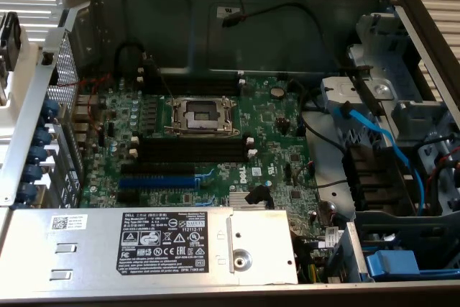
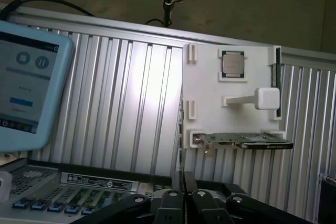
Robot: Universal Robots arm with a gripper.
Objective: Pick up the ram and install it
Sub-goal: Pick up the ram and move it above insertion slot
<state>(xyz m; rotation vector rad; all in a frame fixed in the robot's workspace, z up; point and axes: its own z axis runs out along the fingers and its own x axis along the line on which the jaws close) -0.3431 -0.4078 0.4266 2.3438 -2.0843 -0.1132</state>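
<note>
Wrist view, black pincer (image 2: 184, 179) pressed together, thin dark ram (image 2: 277, 82) edge-on in white moulded tray (image 2: 210, 108)

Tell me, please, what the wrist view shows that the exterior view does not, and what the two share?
Wrist view: the gripper, shut on a thin ram stick, facing a white holder that carries another ram along one edge, a processor chip and a card; also a blue-framed screen. Exterior view: the open case's motherboard, with its empty black slots, blue slot and processor socket. Both: the ribbed metal table.
</note>
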